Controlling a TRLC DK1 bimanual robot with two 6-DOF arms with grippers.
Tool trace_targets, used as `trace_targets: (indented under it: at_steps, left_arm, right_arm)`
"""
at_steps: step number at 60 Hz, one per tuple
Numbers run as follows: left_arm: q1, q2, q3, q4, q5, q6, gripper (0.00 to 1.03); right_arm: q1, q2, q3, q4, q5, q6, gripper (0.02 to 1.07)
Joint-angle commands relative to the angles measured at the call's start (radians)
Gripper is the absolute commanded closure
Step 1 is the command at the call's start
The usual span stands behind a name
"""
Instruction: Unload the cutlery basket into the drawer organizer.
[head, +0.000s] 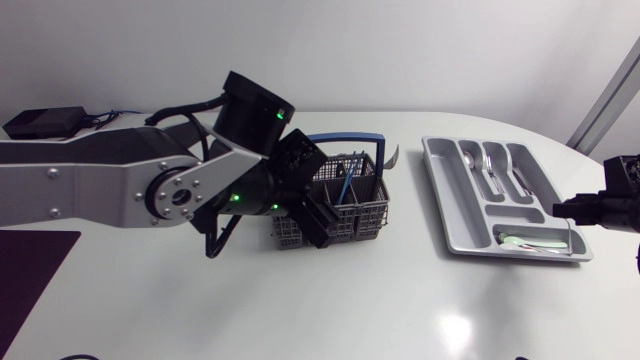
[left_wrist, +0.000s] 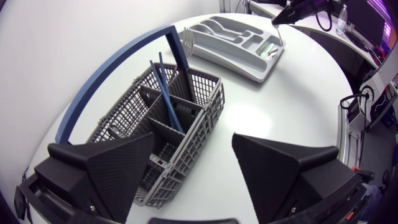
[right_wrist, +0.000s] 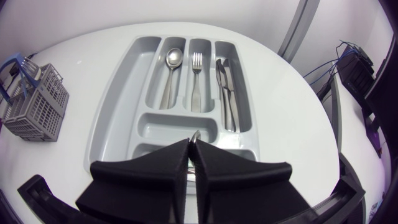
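1. While the right pincer (right_wrist: 191, 146) clamped a slim metal utensil (right_wrist: 196, 135) over the grey plastic drawer organizer (right_wrist: 118, 93), a tilted release risked missing its slot.
2. Apart from the organizer, the left pincer (left_wrist: 193, 149) gaped above the grey mesh basket (left_wrist: 205, 118).

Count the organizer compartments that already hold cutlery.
4: the spoon slot, the fork slot, the knives slot, and the end compartment, where a pale piece lies by the right jaws and the utensil they hold; part is hidden.
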Motion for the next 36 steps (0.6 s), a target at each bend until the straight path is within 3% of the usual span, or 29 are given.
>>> trace_targets:
  at_steps: [1, 21, 36]
  left_arm:
    - [-0.012, 0.034, 0.045, -0.008, -0.012, -0.022, 0.16]
    - [-0.028, 0.08, 0.068, 0.018, -0.042, -0.032, 0.16]
    - [-0.012, 0.111, 0.071, 0.066, -0.043, -0.037, 0.16]
  right_arm:
    - [-0.009, 0.046, -0.033, 0.038, 0.023, -0.054, 1.02]
    - [0.046, 0.151, -0.108, 0.244, 0.118, -0.131, 1.01]
    - [0.107, 0.161, -0.153, 0.293, 0.164, -0.159, 1.01]
